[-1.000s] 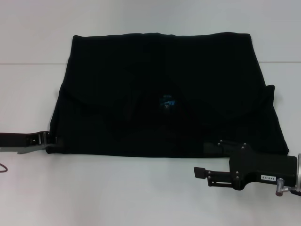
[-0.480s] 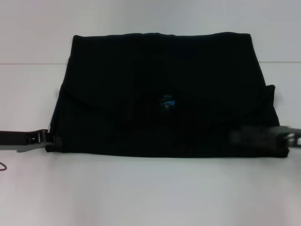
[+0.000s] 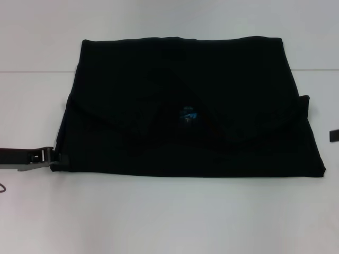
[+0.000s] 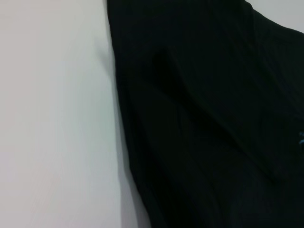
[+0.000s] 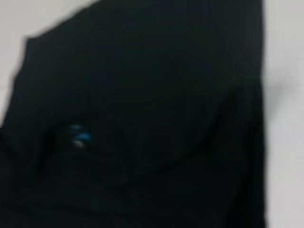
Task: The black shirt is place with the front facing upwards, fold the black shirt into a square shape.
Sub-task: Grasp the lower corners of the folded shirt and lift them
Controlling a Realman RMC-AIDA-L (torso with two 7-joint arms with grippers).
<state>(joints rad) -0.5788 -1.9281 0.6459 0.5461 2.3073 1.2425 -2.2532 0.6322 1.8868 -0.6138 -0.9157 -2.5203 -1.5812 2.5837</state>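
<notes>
Shirt (image 3: 185, 106) flat mid-table (image 3: 169, 217), left gripper (image 3: 53, 159) at its near-left corner, right gripper (image 3: 333, 136) at table's right edge.

A plain white table (image 3: 159, 217) fills nearly the whole head view, smooth and matte, bare across the near side. Toward the far side a thin grey line (image 3: 37, 71) runs straight across it from edge to edge, a seam or a join; which one, hard to say. Beyond that line the surface (image 3: 169, 18) carries on in the same pale white-grey. Light is soft and even, with only a faint shadow on the tabletop. From the left wrist view, more of that same white top (image 4: 52, 118).
</notes>
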